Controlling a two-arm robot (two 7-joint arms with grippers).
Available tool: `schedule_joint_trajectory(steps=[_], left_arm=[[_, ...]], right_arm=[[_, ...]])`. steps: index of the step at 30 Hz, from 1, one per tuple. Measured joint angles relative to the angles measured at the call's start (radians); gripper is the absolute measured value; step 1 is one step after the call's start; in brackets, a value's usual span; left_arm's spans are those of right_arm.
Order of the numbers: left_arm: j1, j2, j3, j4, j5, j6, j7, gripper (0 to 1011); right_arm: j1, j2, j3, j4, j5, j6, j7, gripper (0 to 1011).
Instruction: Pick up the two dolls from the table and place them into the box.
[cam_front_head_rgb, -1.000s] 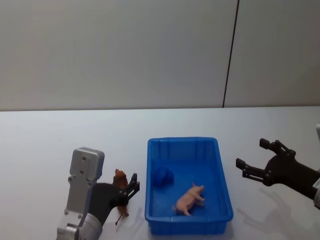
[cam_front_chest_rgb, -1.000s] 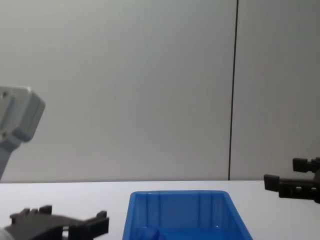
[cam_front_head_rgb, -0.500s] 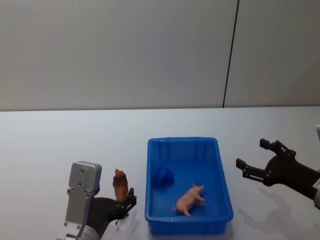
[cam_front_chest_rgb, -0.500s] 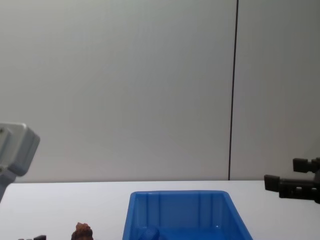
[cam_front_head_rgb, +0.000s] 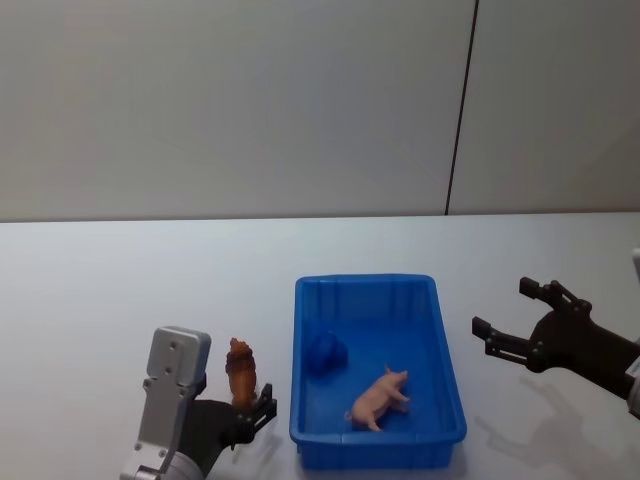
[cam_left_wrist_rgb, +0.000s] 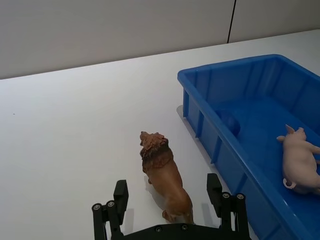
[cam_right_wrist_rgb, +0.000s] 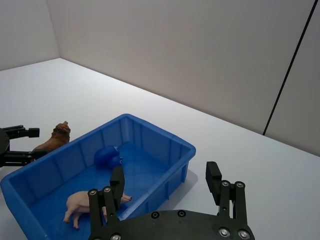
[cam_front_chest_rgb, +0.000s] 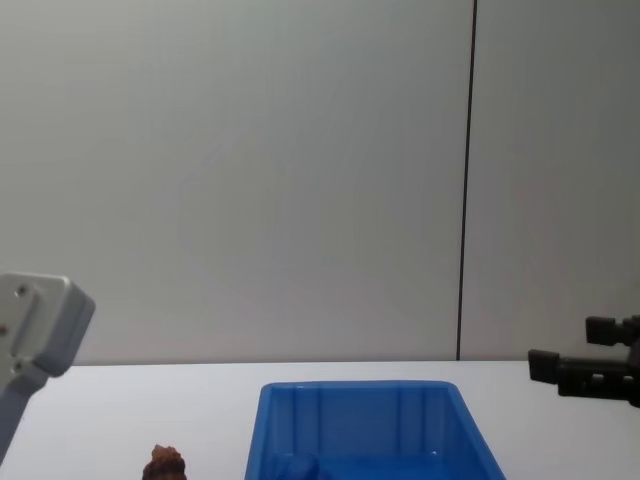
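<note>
1. Inside the bright blue ribbed plastic box (cam_front_head_rgb: 445, 345), lower centre of the head view, sits the round deep-blue soft doll (cam_front_head_rgb: 326, 352), tucked toward the bin's left wall. That one reads as done.
2. Beside it on the bin floor lies a pale pink pig figure (cam_front_head_rgb: 379, 397), on its side, lower right within the bin. It is in the box too.
3. Still on the white table (cam_front_head_rgb: 100, 290): an orange-brown lion figure (cam_front_head_rgb: 240, 371), upright, just beside the box's left wall, lower left of centre in the head view. The left wrist view shows the lion (cam_left_wrist_rgb: 163, 177) standing free of the bin wall, head pointing away from the camera.
4. The left gripper (cam_left_wrist_rgb: 171, 202) sits low at the lion's hind end, jaws spread wide with one finger either side of the body and clear gaps on both sides. It grips nothing.
5. The right gripper (cam_front_head_rgb: 512, 316) hovers above the table at the right of the frame, well apart from the box, fingers splayed and empty. It looks idle.
6. My read: what is left is the lion. The jaws need to close on its body, lift, and carry it over the rim.
</note>
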Motion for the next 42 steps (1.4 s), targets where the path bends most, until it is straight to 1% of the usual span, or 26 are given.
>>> schedule_joint_trajectory(steps=[3,5,6,7,9,10,12,13,14,16,17,19,20,22,23,24,26,27,36,38,42], left_arm=[[-0.005,-0.005,-0.002,0.012,0.004,0.005,-0.011,971],[-0.008,-0.008,-0.003,0.02,0.008,0.011,-0.018,933],[-0.01,-0.01,-0.003,0.025,0.01,0.016,-0.023,887],[-0.011,-0.01,-0.004,0.027,0.011,0.018,-0.024,887],[-0.013,-0.012,-0.005,0.033,0.014,0.028,-0.03,838],[-0.014,-0.013,-0.005,0.035,0.015,0.031,-0.031,784],[-0.016,-0.015,-0.006,0.04,0.019,0.041,-0.035,757],[-0.016,-0.015,-0.007,0.042,0.019,0.044,-0.037,727],[-0.017,-0.016,-0.007,0.043,0.02,0.046,-0.038,674],[-0.018,-0.017,-0.008,0.046,0.022,0.05,-0.04,631],[-0.018,-0.017,-0.008,0.047,0.023,0.053,-0.041,572],[-0.018,-0.019,-0.009,0.05,0.026,0.059,-0.043,531],[-0.019,-0.019,-0.01,0.052,0.028,0.064,-0.044,473],[-0.019,-0.02,-0.011,0.053,0.03,0.066,-0.045,429],[-0.019,-0.02,-0.012,0.054,0.032,0.069,-0.045,370],[-0.019,-0.02,-0.012,0.054,0.032,0.069,-0.045,370],[-0.018,-0.02,-0.013,0.054,0.036,0.071,-0.047,318],[-0.017,-0.02,-0.014,0.054,0.038,0.072,-0.048,306],[-0.014,-0.013,-0.021,0.039,0.068,0.068,-0.058,305],[-0.013,-0.007,-0.026,0.026,0.086,0.06,-0.061,306],[-0.013,-0.002,-0.031,0.012,0.103,0.05,-0.065,306]], right_arm=[[0.0,0.0,0.0,0.0,0.0,0.0,0.0,1001],[0.0,0.0,0.0,0.0,0.0,0.0,0.0,1001],[0.0,0.0,0.0,0.0,0.0,0.0,0.0,1001],[0.0,0.0,0.0,0.0,0.0,0.0,0.0,1001],[0.0,0.0,0.0,0.0,0.0,0.0,0.0,1001],[0.0,0.0,0.0,0.0,0.0,0.0,0.0,1001],[0.0,0.0,0.0,0.0,0.0,0.0,0.0,1001],[0.0,0.0,0.0,0.0,0.0,0.0,0.0,1001],[0.0,0.0,0.0,0.0,0.0,0.0,0.0,1001],[0.0,0.0,0.0,0.0,0.0,0.0,0.0,1001],[0.0,0.0,0.0,0.0,0.0,0.0,0.0,1001],[0.0,0.0,0.0,0.0,0.0,0.0,0.0,1001],[0.0,0.0,0.0,0.0,0.0,0.0,0.0,1001],[0.0,0.0,0.0,0.0,0.0,0.0,0.0,1001],[0.0,0.0,0.0,0.0,0.0,0.0,0.0,1001],[0.0,0.0,0.0,0.0,0.0,0.0,0.0,1001],[0.0,0.0,0.0,0.0,0.0,0.0,0.0,1001],[0.0,0.0,0.0,0.0,0.0,0.0,0.0,1001],[0.0,0.0,0.0,0.0,0.0,0.0,0.0,1001],[0.0,0.0,0.0,0.0,0.0,0.0,0.0,1001],[0.0,0.0,0.0,0.0,0.0,0.0,0.0,1001]])
